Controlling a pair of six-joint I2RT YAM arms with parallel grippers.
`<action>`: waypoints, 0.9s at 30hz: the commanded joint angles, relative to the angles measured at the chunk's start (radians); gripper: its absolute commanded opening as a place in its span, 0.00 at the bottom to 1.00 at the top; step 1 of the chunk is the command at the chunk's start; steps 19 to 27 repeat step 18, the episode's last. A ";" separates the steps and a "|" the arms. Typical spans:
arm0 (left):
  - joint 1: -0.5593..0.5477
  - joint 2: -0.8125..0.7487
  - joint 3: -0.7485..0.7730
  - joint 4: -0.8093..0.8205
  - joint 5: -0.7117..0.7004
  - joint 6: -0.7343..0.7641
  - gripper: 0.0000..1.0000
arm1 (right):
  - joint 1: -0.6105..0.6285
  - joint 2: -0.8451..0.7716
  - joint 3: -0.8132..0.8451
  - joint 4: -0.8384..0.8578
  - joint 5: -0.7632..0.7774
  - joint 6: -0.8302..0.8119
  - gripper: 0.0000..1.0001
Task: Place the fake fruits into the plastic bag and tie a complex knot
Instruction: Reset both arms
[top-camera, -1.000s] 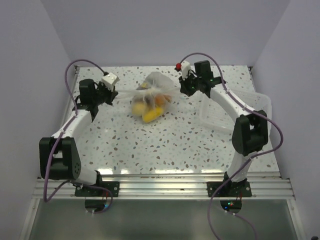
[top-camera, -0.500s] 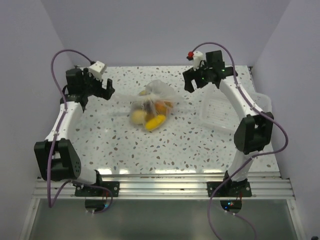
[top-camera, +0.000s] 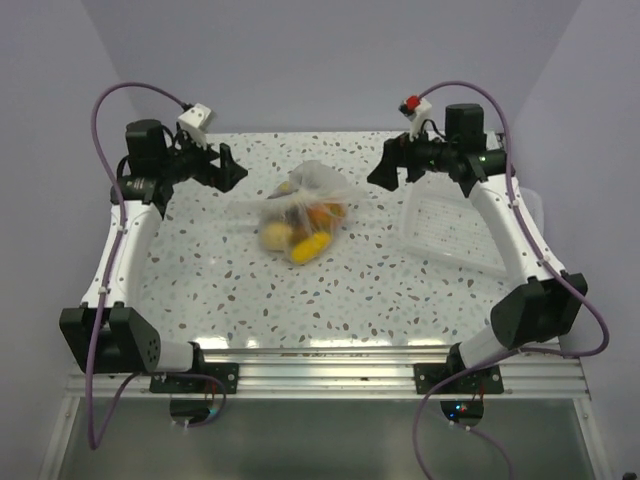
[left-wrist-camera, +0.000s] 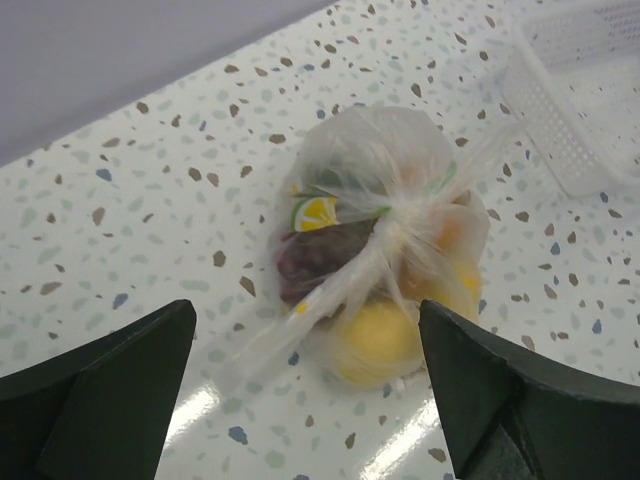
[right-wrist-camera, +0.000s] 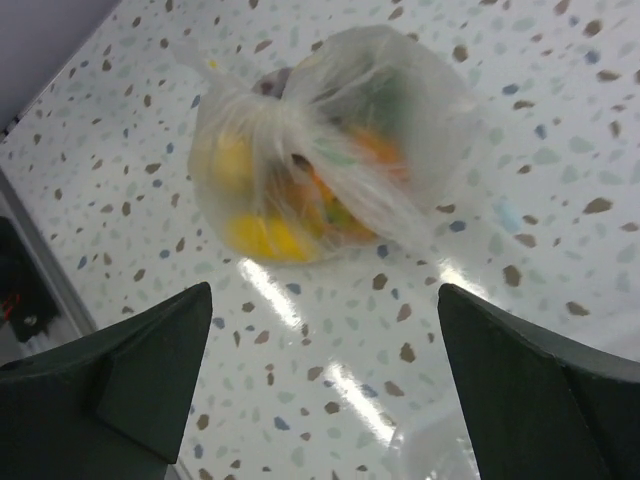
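Two grippers, both spread wide and holding nothing: my left gripper (top-camera: 231, 167) and right gripper (top-camera: 383, 168) hang on either side of the plastic bag (top-camera: 318, 185), which sits in the middle of the table (top-camera: 250, 295) with the fake fruits (top-camera: 305, 243) inside. The film is thin, crinkly and clear; the fruits are glossy and rounded. The knot (left-wrist-camera: 392, 232) looks like a tight whitish twist. I'd back away high so the loose tails can't snag.
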 joint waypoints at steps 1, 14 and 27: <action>-0.044 -0.050 -0.086 0.001 -0.057 -0.034 1.00 | 0.071 -0.007 -0.102 0.056 -0.116 0.099 0.99; -0.093 -0.083 -0.275 0.053 -0.244 -0.065 1.00 | 0.181 -0.128 -0.385 0.115 0.099 0.061 0.98; -0.093 -0.080 -0.208 0.033 -0.272 -0.067 1.00 | 0.178 -0.125 -0.328 0.076 0.119 0.051 0.99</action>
